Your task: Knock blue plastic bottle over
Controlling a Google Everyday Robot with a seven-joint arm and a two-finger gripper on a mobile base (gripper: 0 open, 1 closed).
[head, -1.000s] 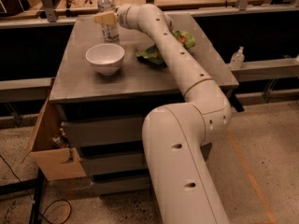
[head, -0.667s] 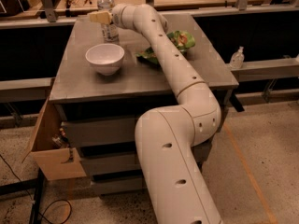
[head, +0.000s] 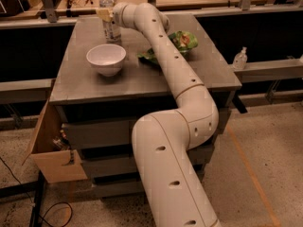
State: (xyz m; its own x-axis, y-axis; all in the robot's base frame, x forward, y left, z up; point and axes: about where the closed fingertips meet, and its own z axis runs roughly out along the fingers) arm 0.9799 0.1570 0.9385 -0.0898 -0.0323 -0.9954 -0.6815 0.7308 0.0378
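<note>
The slim clear plastic water bottle (head: 112, 30) with a white cap stands upright near the far left corner of the grey surface (head: 142, 82), behind the round white bowl (head: 106, 58). The robot's hand (head: 104, 14) sits at the bottle's upper part (open or closed, I cannot tell).

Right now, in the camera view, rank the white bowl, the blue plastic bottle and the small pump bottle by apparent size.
Tied first: white bowl and blue plastic bottle, about alike, one wider, one taller; gripper at the bottle's upper part.
Smallest: pump bottle.
</note>
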